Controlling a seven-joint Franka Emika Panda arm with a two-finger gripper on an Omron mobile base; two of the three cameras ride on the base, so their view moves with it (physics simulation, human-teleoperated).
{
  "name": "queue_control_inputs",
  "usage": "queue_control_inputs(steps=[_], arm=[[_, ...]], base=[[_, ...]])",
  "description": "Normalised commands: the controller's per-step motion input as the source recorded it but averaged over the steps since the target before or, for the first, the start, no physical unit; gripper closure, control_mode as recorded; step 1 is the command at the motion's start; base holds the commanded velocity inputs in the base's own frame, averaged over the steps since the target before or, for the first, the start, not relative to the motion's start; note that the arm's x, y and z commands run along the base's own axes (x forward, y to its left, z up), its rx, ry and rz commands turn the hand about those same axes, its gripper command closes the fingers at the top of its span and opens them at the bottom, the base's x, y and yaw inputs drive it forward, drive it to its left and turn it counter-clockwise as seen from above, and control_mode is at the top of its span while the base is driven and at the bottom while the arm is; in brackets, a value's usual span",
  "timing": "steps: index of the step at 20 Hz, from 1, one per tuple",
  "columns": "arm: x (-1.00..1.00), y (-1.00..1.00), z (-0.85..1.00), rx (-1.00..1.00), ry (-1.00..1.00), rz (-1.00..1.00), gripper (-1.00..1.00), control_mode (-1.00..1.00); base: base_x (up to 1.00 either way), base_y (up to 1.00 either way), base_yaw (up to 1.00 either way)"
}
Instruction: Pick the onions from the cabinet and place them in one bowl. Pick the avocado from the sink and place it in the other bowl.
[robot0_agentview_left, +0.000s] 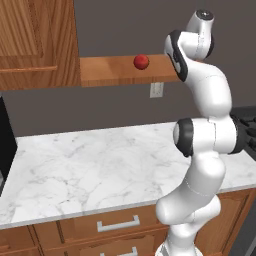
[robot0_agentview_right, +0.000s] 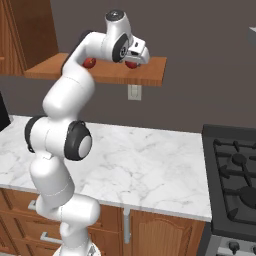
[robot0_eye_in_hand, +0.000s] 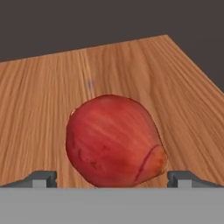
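- Left base view: one onion (robot0_agentview_left: 141, 61) sits on the cabinet (robot0_agentview_left: 40, 45) shelf, marble counter (robot0_agentview_left: 90, 165) below.
- Right base view: gripper (robot0_agentview_right: 134, 61) reaches onto the shelf over the second onion (robot0_agentview_right: 132, 64); the first one peeks out behind the arm, a stove (robot0_agentview_right: 235, 170) sits to the right.
- Hand view: jaws wide open either side of the onion (robot0_eye_in_hand: 114, 141), gripping nothing (round and glossy, so an off-centre squeeze could roll it off the shelf edge).

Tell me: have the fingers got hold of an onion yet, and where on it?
Nothing held. The gripper is open, its fingers flanking the onion on the cabinet shelf, apart from its sides.
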Motion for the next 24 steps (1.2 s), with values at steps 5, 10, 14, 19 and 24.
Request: queue_control_inputs(steps=[5, 10, 14, 19, 24], arm=[[0.19, -0.04, 0.0, 0.0, 0.0, 0.0, -1.0, -1.0], [0.12, -0.08, 0.0, 0.0, 0.0, 0.0, -1.0, -1.0], [0.03, -0.03, 0.0, 0.0, 0.0, 0.0, -1.0, -1.0], [0.03, 0.0, -0.12, 0.0, 0.0, 0.0, -1.0, -1.0], [0.04, 0.0, -0.19, 0.0, 0.0, 0.0, 1.0, -1.0]], base=[[0.0, 0.0, 0.0], [0.0, 0.0, 0.0], [0.0, 0.0, 0.0], [0.0, 0.0, 0.0], [0.0, 0.0, 0.0]])
